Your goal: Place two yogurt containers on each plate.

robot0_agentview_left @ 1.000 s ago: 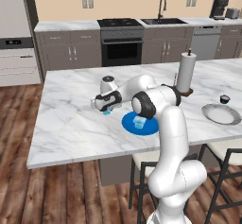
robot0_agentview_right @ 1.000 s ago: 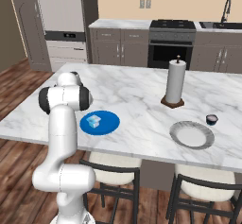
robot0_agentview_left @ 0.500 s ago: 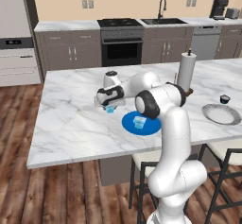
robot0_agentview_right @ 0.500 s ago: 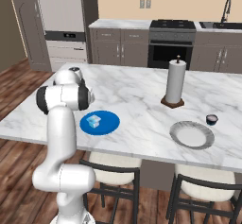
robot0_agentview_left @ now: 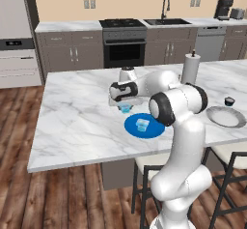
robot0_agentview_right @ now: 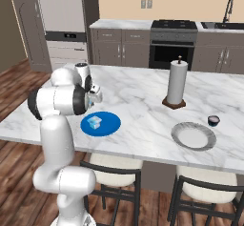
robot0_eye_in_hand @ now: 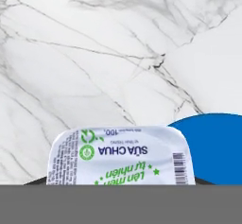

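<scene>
One yogurt cup [robot0_agentview_left: 125,108] now hangs clenched in the tool [robot0_agentview_left: 124,103], carried closer to the blue plate [robot0_agentview_left: 153,129].

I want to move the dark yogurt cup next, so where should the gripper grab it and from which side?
Take the dark yogurt cup across its round side walls, coming straight down from above. It stands upright and squat on the marble counter beside the grey plate, with open space around it, so a top-down pinch looks easiest.
</scene>
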### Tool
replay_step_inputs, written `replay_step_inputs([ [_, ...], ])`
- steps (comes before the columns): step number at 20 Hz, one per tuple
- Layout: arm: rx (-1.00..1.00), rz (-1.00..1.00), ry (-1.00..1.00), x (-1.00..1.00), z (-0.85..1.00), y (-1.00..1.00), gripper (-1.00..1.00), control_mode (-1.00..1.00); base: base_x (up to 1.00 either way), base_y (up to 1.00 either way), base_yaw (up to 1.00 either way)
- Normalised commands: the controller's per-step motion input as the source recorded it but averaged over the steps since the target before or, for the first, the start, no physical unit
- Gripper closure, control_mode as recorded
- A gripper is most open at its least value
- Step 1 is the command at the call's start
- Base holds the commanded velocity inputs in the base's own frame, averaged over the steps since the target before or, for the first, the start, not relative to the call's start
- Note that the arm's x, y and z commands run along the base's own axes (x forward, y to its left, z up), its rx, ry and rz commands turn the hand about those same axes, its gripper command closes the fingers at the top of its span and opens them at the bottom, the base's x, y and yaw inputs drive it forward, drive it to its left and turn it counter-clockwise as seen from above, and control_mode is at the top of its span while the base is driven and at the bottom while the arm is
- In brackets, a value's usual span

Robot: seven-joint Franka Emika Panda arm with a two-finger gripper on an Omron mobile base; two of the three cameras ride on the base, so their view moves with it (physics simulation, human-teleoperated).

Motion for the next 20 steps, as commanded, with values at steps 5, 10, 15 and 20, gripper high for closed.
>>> replay_step_inputs([
  [5, 0.00, 0.00, 0.05, -0.58, 0.34, -0.61, 1.00, -1.00, 0.00, 0.00, 0.00],
  [10, -0.03, 0.00, 0.04, -0.58, 0.29, -0.59, 1.00, -1.00, 0.00, 0.00, 0.00],
  [15, -0.04, 0.00, 0.04, -0.49, 0.32, -0.55, 1.00, -1.00, 0.00, 0.00, 0.00],
  [20, -0.10, 0.00, 0.11, -0.33, 0.31, -0.49, 1.00, -1.00, 0.00, 0.00, 0.00],
])
